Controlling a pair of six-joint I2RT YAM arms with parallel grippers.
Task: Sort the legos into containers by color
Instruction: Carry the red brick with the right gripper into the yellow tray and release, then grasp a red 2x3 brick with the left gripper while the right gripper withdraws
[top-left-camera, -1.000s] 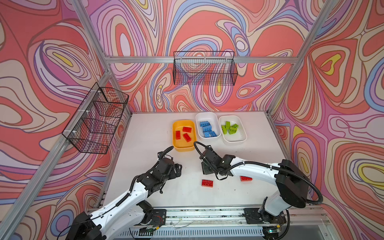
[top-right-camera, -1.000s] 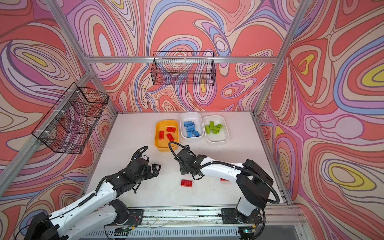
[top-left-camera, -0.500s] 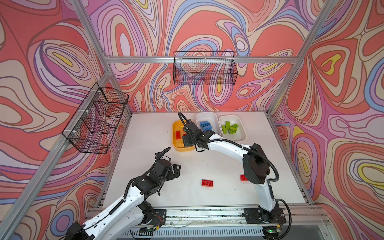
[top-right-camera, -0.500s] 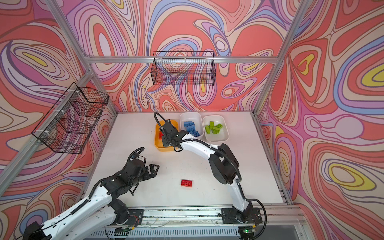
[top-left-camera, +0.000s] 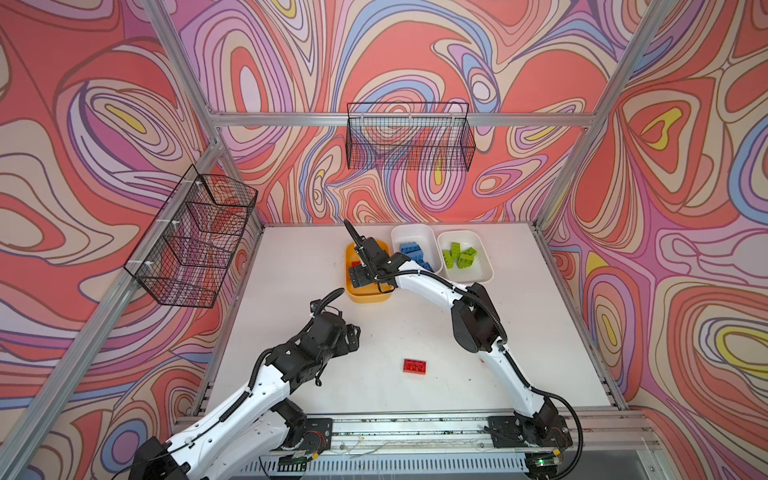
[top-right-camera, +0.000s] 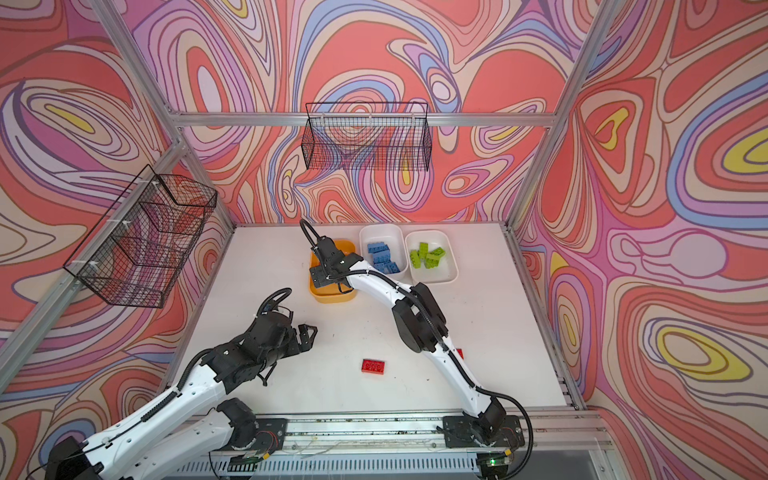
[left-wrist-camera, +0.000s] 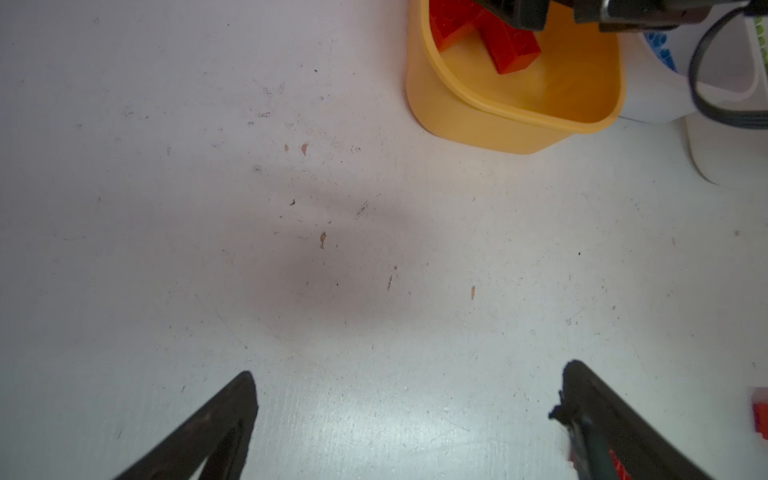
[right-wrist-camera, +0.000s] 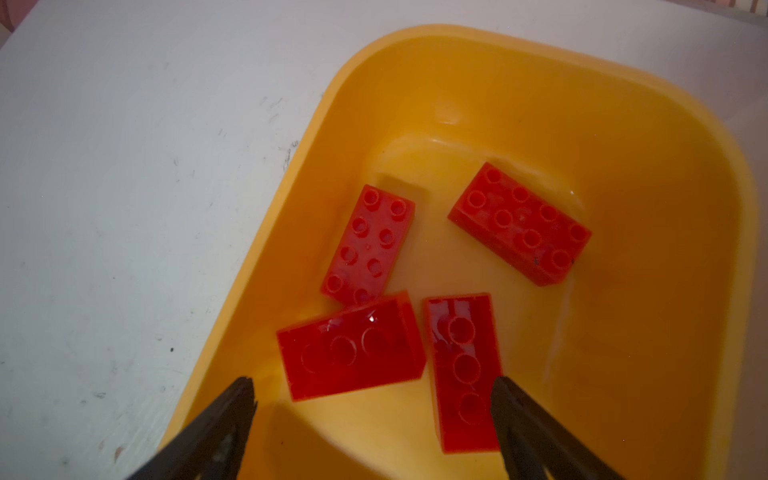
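The right gripper (right-wrist-camera: 372, 386) is held spread and empty over the yellow tub (right-wrist-camera: 623, 104), where four red bricks (right-wrist-camera: 368, 245) are laid; two loose bricks are left on the table (top-left-camera: 415, 324).

We're looking at a robot lab test cell: a white worktop (top-left-camera: 291, 270) boxed in by aluminium framing (top-left-camera: 399, 119), swirl-printed panels (top-left-camera: 415, 50) rising behind and beside the worktop, black wire baskets (top-left-camera: 409, 143) hung above its far and left edges, and two cabled arms (top-left-camera: 428, 286) mounted on a rail (top-left-camera: 415, 428) along its near edge
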